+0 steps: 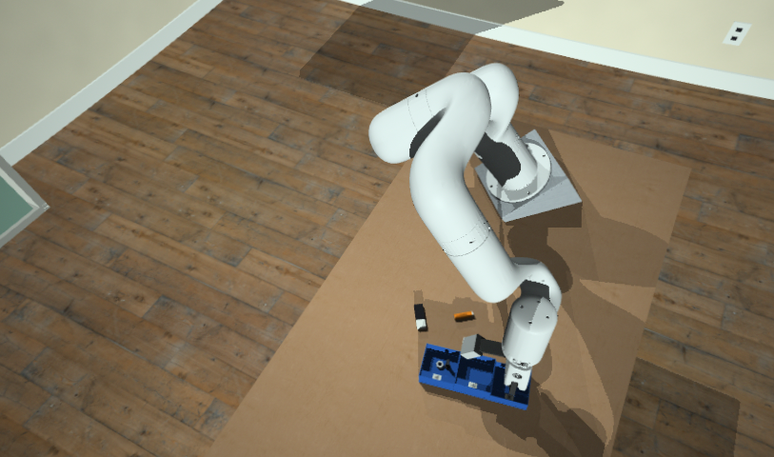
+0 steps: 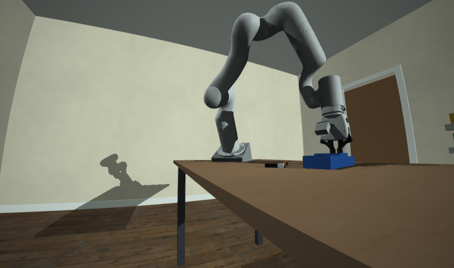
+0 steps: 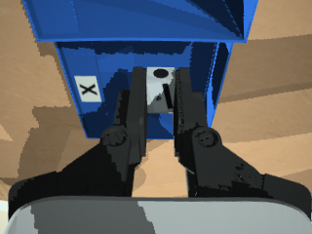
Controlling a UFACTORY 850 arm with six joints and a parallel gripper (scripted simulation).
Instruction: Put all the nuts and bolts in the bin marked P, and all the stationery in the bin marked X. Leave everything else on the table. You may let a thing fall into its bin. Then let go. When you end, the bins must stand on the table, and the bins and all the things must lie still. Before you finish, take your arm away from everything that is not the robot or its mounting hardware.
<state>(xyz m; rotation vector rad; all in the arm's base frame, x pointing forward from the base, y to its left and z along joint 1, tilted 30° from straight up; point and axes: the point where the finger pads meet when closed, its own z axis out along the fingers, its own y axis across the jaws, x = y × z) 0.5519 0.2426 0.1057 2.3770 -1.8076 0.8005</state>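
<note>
My gripper is shut on a small grey metal piece with a round hole, which looks like a pencil sharpener. It holds the piece low inside the blue bin marked X, at the right end of the row of blue bins. In the exterior view the fingertips reach the rim of the bins. The left bin holds a grey nut and a dark bolt-like piece. Its label is too small to read.
A black-and-white block and a small orange piece lie on the table behind the bins. The robot base stands at the far end. The table's edge runs left of the bins.
</note>
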